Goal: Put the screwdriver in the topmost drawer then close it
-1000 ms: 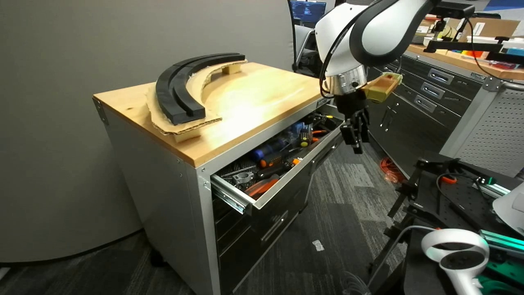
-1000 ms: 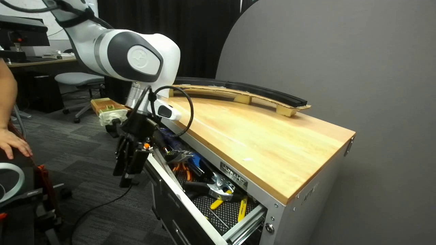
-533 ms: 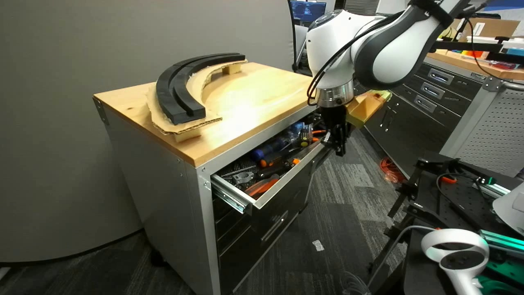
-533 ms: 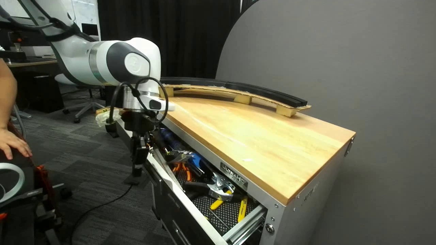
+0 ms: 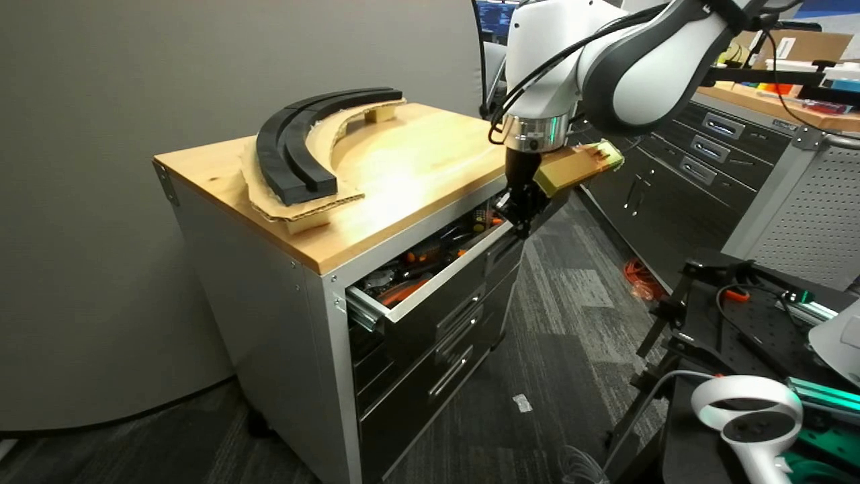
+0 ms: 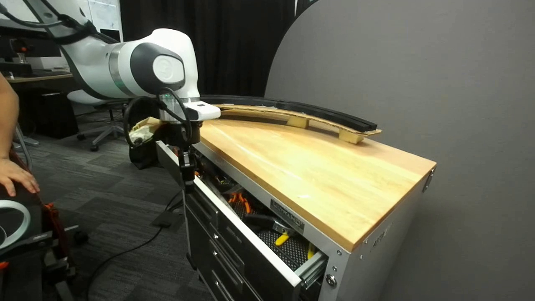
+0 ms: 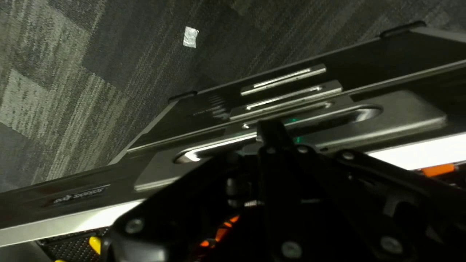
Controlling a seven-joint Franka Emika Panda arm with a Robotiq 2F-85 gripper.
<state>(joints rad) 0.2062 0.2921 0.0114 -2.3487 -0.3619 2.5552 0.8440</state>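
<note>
The topmost drawer (image 5: 450, 274) of the grey cabinet is partly pulled out, holding a jumble of tools. A black and orange handle (image 5: 422, 254) among them looks like a screwdriver's, though I cannot tell which tool is the task's screwdriver. My gripper (image 5: 521, 232) points down at the drawer's front, its fingers together with nothing seen between them. In an exterior view the gripper (image 6: 187, 184) overlaps the drawer's front rim (image 6: 246, 232). In the wrist view the gripper (image 7: 272, 134) lies across the drawer handle (image 7: 364, 113); contact itself is hard to make out.
On the wooden worktop (image 5: 430, 158) above the drawer lies a black curved track (image 5: 285, 151) on cardboard. Closed lower drawers (image 5: 463, 349) sit underneath. A black table (image 5: 725, 329) with a white controller (image 5: 749, 407) stands nearby. A person's hand (image 6: 16, 175) rests at the side.
My gripper has come from beside the drawer up against its front, and its fingers have closed. Over the last half second the drawer has slid inward part of the way.
</note>
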